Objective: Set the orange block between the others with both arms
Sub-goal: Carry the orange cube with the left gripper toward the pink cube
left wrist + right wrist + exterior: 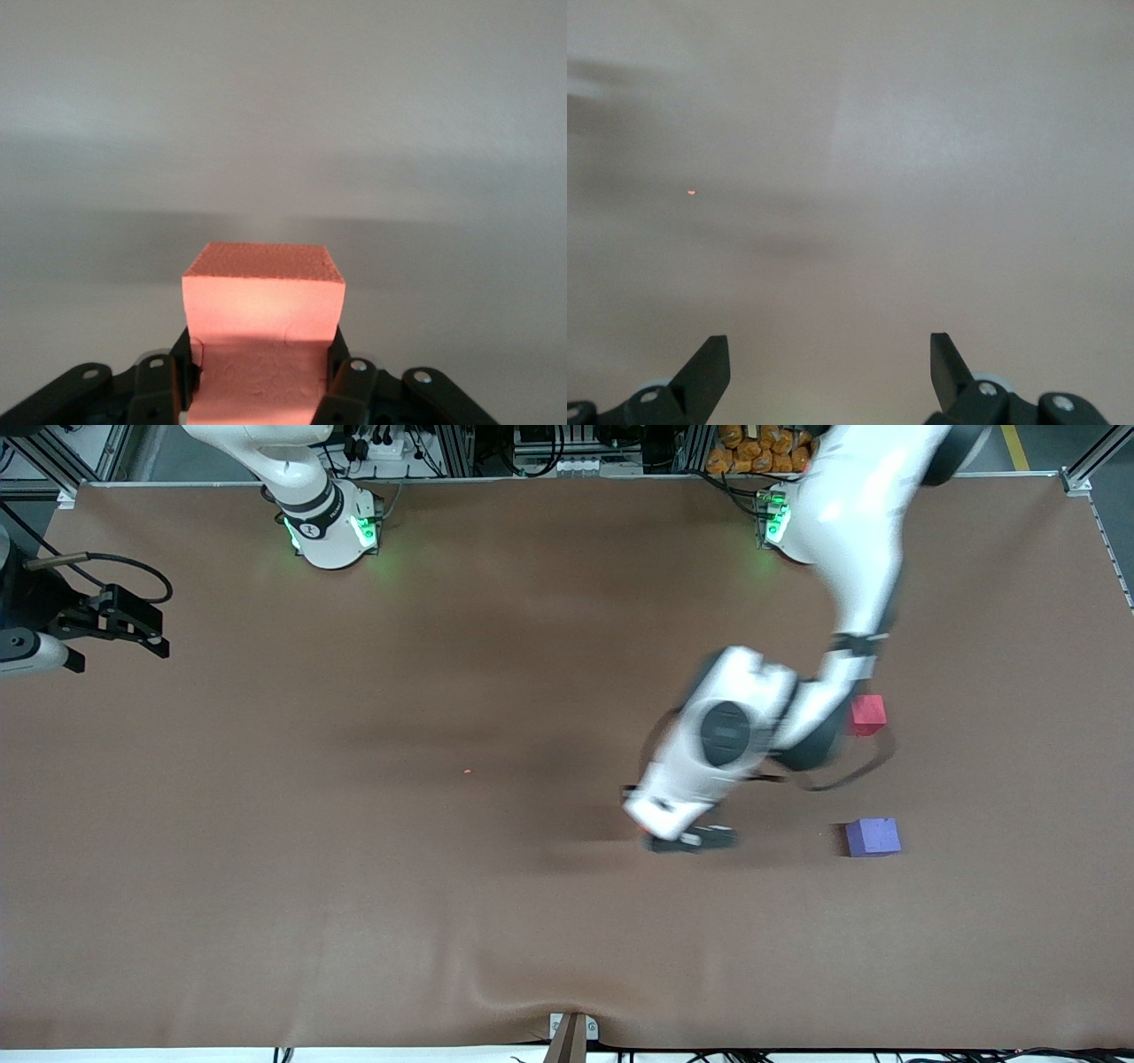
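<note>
The orange block (263,301) sits between the black fingers (341,372) of my left gripper (263,354), which is shut on it. In the front view that gripper (689,838) is low over the brown table and the white hand hides the block. The purple-blue cube (873,837) lies beside it, toward the left arm's end of the table. The pinkish-red cube (868,714) lies farther from the front camera than the purple one, partly covered by the left arm. My right gripper (830,354) is open over bare table at the right arm's end (124,624), where that arm waits.
A brown cloth (354,886) covers the whole table. A tiny orange crumb (467,771) lies near the middle and shows too in the right wrist view as a crumb (691,191). A bracket (571,1032) sits at the table's near edge.
</note>
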Controlling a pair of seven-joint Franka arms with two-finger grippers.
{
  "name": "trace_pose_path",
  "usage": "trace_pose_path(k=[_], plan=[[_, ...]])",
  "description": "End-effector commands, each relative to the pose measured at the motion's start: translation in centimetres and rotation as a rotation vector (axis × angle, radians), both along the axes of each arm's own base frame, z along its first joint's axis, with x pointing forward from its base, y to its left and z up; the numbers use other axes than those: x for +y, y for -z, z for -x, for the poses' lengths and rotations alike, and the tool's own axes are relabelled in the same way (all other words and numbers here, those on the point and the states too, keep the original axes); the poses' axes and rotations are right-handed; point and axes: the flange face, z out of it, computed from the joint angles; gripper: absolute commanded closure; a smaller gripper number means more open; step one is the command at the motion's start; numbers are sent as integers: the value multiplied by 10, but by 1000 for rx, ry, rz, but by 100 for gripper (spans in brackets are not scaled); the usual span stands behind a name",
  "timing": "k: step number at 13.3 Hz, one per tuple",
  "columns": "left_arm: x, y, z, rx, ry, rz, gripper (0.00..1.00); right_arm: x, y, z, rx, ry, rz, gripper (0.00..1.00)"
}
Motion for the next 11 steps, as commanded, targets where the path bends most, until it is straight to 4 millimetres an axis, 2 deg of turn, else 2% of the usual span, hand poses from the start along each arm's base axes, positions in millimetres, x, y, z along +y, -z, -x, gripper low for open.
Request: trace_pose_path(k=[1,2,5,6,8,11], plan=[[88,-34,-5,36,34,34,100,3,-6,8,36,87,-33,0],[119,-42,-8,50,49,30,100,1,-6,8,41,108,-52,0],[166,-48,-1,110,37,-36,100,-12,-5,10,57,125,-62,0],[186,-44,4,116,38,-89,100,-18,-6,10,53,128,-63,0],[207,-32,14,116,39,-144,100,-21,-8,10,46,131,-61,0],[239,0,34,79,18,-171,100,-19,-8,11,46,129,-58,0]])
